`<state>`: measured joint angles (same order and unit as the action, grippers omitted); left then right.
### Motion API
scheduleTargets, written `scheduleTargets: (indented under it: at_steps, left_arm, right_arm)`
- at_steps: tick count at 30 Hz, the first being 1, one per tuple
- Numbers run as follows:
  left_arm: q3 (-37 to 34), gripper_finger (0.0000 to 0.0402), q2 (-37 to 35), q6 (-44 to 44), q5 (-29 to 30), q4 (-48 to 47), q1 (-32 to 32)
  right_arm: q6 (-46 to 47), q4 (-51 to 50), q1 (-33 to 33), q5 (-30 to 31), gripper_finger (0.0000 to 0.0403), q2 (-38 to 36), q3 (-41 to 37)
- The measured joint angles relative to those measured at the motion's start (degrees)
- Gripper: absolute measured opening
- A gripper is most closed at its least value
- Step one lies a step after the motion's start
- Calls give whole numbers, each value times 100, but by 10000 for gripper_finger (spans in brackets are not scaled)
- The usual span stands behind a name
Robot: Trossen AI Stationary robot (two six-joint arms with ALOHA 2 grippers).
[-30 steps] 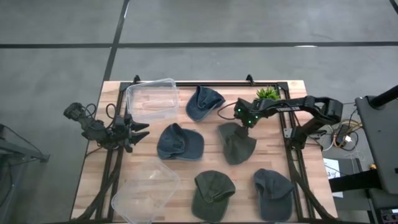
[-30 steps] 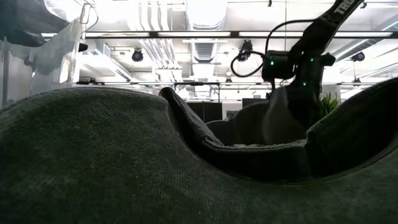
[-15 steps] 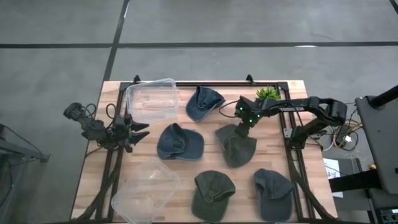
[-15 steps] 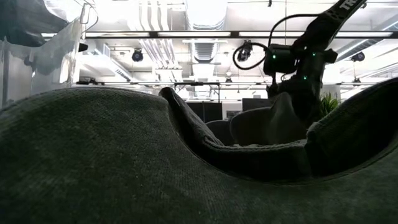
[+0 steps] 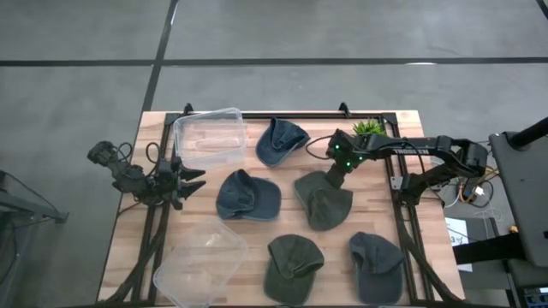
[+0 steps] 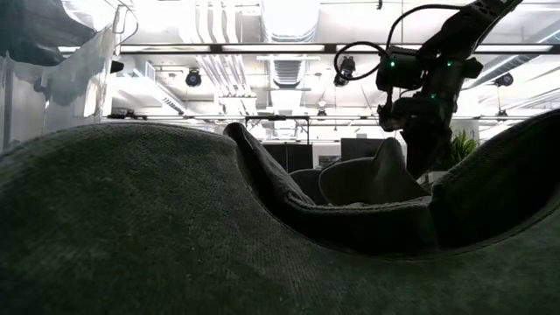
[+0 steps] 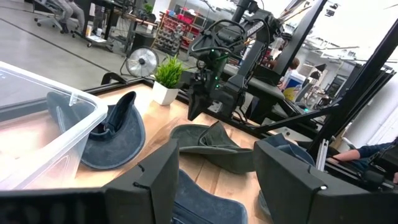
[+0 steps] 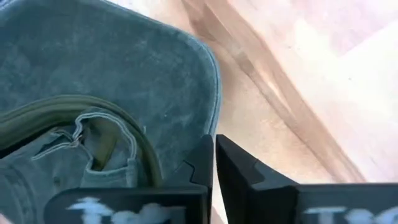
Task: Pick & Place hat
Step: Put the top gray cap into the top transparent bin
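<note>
A: What has moved since a second ago?

B: The right gripper (image 5: 331, 174) has drawn back toward the far right of the table (image 5: 377, 214), and its fingers (image 8: 200, 163), wide a second ago, are now pressed together. In the right wrist view they meet at the edge of the dark green hat (image 5: 324, 196), but I cannot tell whether any cloth is caught between them. The hat has shifted a little to the left.

A: Where is that hat now?

B: Right of the table's centre, just beneath the right gripper. In the low view its peak (image 6: 385, 171) stands up under the gripper. The left wrist view shows it lying crumpled on the wood, partly raised below the right arm.

A: And the other arm?

B: The left gripper (image 5: 195, 180) waits at the table's left edge, its fingers spread fairly wide around nothing.

A: What else lies on the table?

B: A blue hat (image 5: 247, 195) at the centre, another blue hat (image 5: 280, 141) at the far edge beside a clear plastic bin (image 5: 208, 137), a green hat (image 5: 293, 268) and a blue-grey hat (image 5: 377, 265) along the near edge, a second clear bin (image 5: 201, 261) at the near left, and a small potted plant (image 5: 368, 129) at the far right.
</note>
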<state>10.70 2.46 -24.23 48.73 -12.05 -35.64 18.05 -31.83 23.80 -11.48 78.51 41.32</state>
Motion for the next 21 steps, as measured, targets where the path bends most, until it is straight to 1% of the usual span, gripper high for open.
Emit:
scheduleTargets:
  at_steps: [3, 7, 12, 14, 17, 21]
  left_arm:
    - [0, 200, 0, 0, 0, 0, 0]
    - [0, 200, 0, 0, 0, 0, 0]
    - [2, 200, 0, 0, 0, 0, -2]
    - [2, 200, 0, 0, 0, 0, -2]
    - [2, 200, 0, -1, 0, 0, -2]
    - [2, 200, 0, 0, 0, 0, -2]
  right_arm:
    - [-1, -176, 42, -107, 41, 58, -1]
    - [-26, -246, 80, -110, 80, 139, -20]
    - [-133, -247, 145, -626, 135, 120, -20]
    - [-145, -248, 185, -661, 154, 73, -10]
    - [-152, -249, 255, -661, 175, 8, -9]
    - [-154, -244, 262, -658, 193, 26, -37]
